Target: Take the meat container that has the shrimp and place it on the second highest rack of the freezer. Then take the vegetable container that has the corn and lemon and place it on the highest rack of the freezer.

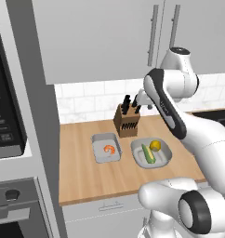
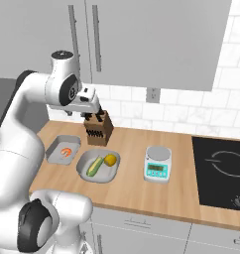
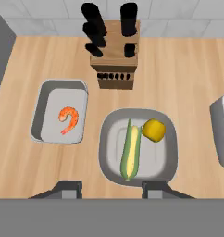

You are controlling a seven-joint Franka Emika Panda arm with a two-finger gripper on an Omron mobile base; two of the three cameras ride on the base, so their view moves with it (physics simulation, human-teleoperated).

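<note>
The meat container (image 1: 106,159) (image 2: 56,145) (image 3: 50,97), a grey rectangular tray, lies on the wooden counter with the shrimp (image 1: 109,149) (image 2: 67,151) (image 3: 69,118) in it. Just to its right is the vegetable container (image 1: 166,151) (image 2: 85,171) (image 3: 169,152), a rounded grey tray holding the corn (image 1: 148,154) (image 2: 94,166) (image 3: 131,150) and the lemon (image 1: 155,145) (image 2: 110,159) (image 3: 153,130). My gripper (image 1: 138,103) (image 2: 93,115) (image 3: 112,187) hangs high above the counter near the knife block, looking down on both trays. It is open with nothing between its fingers. The freezer is out of view.
A wooden knife block (image 1: 127,122) (image 2: 98,130) (image 3: 114,65) stands behind the two trays, ahead of the hand. A kitchen scale (image 2: 157,163) (image 3: 222,129) sits to their right, then a black cooktop (image 2: 221,171). A wall oven (image 1: 12,204) stack borders the counter's left end. Wall cabinets (image 1: 100,37) hang overhead.
</note>
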